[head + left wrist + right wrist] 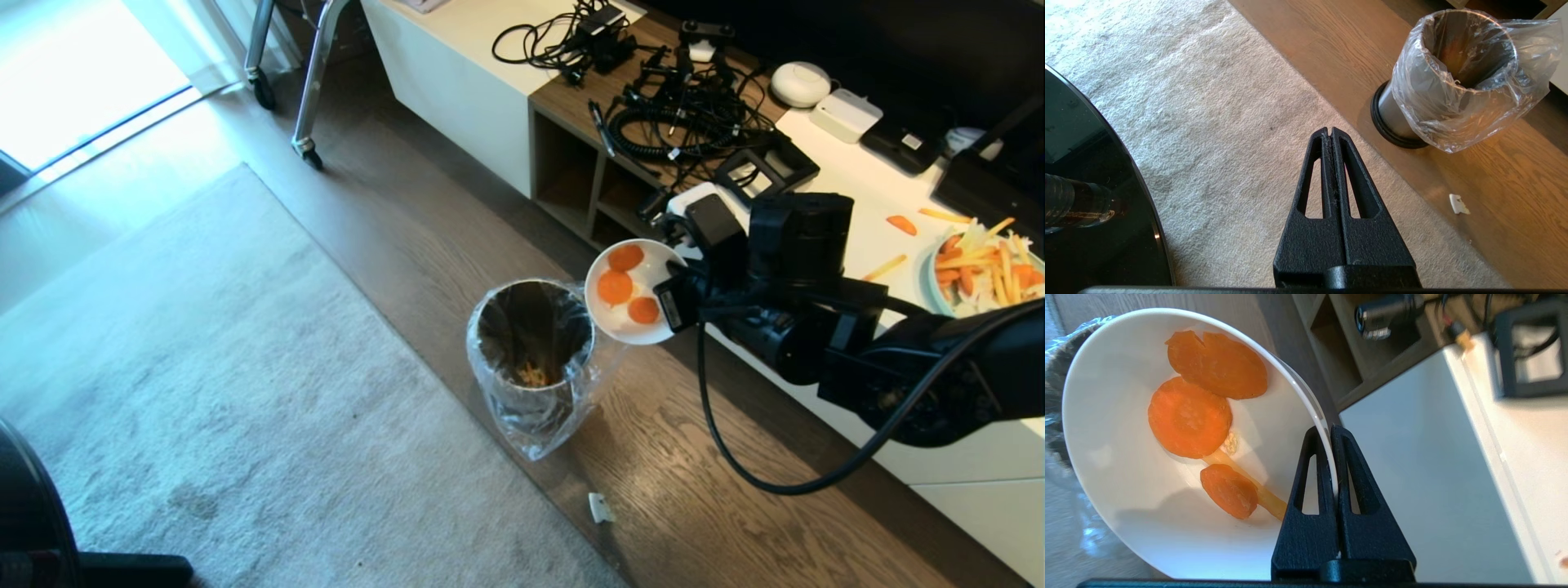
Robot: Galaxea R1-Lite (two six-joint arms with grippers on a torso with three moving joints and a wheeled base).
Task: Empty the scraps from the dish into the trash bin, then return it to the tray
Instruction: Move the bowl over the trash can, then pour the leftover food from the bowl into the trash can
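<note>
The right gripper (1332, 430) is clenched on the rim of the dish (633, 314), a glossy white deep-sided bowl, one black ribbed finger inside the wall and one outside. The bowl is held in the air, tilted toward the trash bin (535, 351) and just beside its mouth, over the wooden floor (694, 490). The scraps (615, 287), three thick coin-like orange carrot slices, cling to the smooth inner wall.

The bin is a shiny metal cylinder with a dark inside, lined by a crinkled clear plastic bag that bulges out over its sides; a few yellowish bits lie at the bottom. It stands on the dark wood planks, near the edge of a pale, nubby rug (204, 367). A small white scrap (601, 507) lies on the floor nearby.

The right wrist view adds what the head view hides: a thin pale-yellow strip (1245, 482) under the lowest slice. The left wrist view alone shows the bin's black base ring and the left gripper (1332, 132), its jaws pressed together on nothing, hanging over the rug beside the curved edge of a glossy black round tabletop (1106, 228).

Only the head view takes in the long white desk (857, 212) with its tangle of black cables (678, 106) and a pale-blue plate (939, 302) of orange and yellow vegetable strips.
</note>
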